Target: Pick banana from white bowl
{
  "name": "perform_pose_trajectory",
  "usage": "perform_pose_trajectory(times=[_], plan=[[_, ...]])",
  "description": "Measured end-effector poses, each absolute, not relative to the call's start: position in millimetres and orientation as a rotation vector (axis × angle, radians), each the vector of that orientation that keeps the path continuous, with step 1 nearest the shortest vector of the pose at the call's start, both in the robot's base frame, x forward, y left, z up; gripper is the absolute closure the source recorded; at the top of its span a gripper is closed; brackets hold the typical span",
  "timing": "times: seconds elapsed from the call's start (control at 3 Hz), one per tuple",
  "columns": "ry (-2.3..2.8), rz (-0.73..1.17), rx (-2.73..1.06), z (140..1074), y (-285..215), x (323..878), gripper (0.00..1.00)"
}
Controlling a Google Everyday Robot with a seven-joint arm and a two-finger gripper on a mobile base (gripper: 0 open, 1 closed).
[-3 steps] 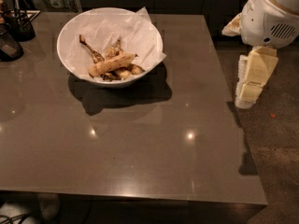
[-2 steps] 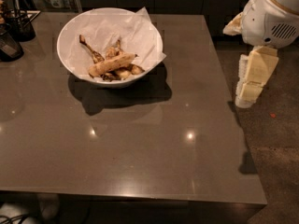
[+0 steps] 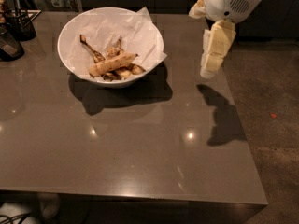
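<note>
The white bowl [image 3: 66, 35] stands at the back left of the dark table, lined with crumpled white paper [image 3: 140, 31]. The banana [image 3: 112, 64], pale yellow-tan with brown speckles, lies across the bowl's middle among smaller dark brown peel-like pieces and a thin dark stem piece [image 3: 89, 48]. My gripper [image 3: 207, 73], cream-coloured and pointing down, hangs above the table's right edge, to the right of the bowl and well apart from it. It holds nothing that I can see.
The grey-brown table [image 3: 140, 148] has its right edge near the gripper and its front edge low in view. Dark containers [image 3: 21, 24] and a dark object [image 3: 9, 45] stand at the far left. Bare floor [image 3: 271, 125] lies to the right.
The gripper has moved left and farther back, from beside the table's right edge to above it, closer to the bowl. The bowl and banana have not moved.
</note>
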State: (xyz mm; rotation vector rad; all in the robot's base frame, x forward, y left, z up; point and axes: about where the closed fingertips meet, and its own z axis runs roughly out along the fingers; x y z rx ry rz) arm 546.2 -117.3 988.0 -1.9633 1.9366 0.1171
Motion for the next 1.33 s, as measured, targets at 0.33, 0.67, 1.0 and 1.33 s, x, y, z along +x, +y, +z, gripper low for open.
perform_pose_trajectory(times=[0.33,0.67,1.0,1.33], plan=[[1.905,0.099,-1.944,998.3,-110.7,554.0,0.00],[1.899,0.086,-1.925,996.6,-106.5,557.4,0.00],[1.887,0.062,-1.955,998.3,-82.4,567.9,0.00],[1.862,0.024,-2.082,991.3,-27.6,597.9,0.00]])
